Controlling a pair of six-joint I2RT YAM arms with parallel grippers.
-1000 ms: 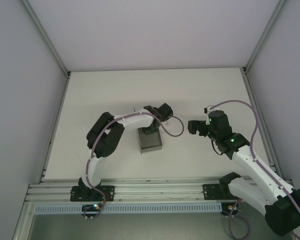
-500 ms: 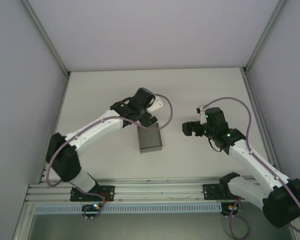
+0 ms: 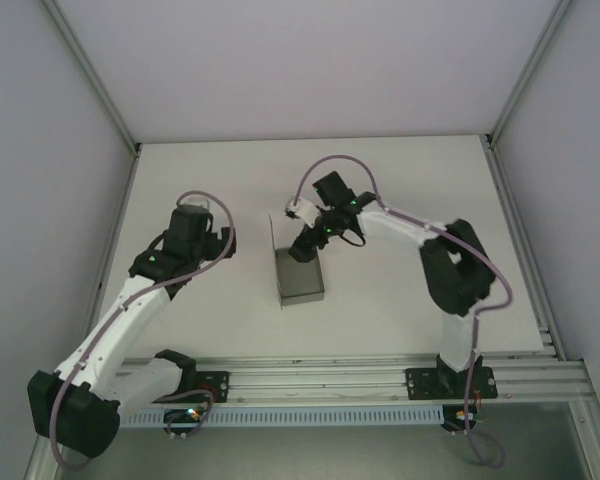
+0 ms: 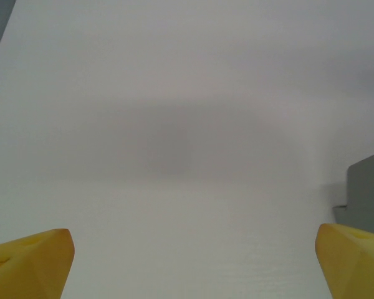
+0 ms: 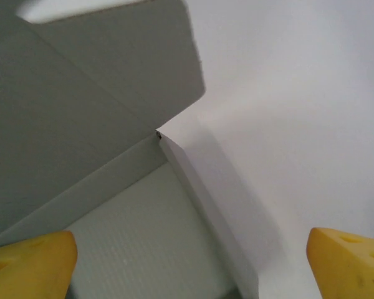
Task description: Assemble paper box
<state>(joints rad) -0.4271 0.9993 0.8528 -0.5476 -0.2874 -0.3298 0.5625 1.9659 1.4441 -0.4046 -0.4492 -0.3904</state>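
Note:
The paper box [image 3: 301, 279] is a small grey open-topped box at the table's middle, with its lid flap [image 3: 272, 240] standing upright at the far left. My right gripper [image 3: 306, 246] hovers open over the box's far end. In the right wrist view its yellow fingertips [image 5: 31, 261] are spread wide over the box floor [image 5: 131, 224], its right wall and the raised lid flap [image 5: 81, 93]. My left gripper [image 3: 208, 240] stands open to the left of the box, apart from it. Its yellow fingertips [image 4: 31, 258] are over bare table, with a corner of the box [image 4: 369, 190] at the right edge.
The white table [image 3: 400, 180] is enclosed by pale walls at the back and both sides. An aluminium rail [image 3: 310, 380] runs along the near edge and carries both arm bases. Cables loop above each wrist.
My left arm has let go of the box, opened and pulled back to the left. My right arm has swung in from the right to hover over the box's far end.

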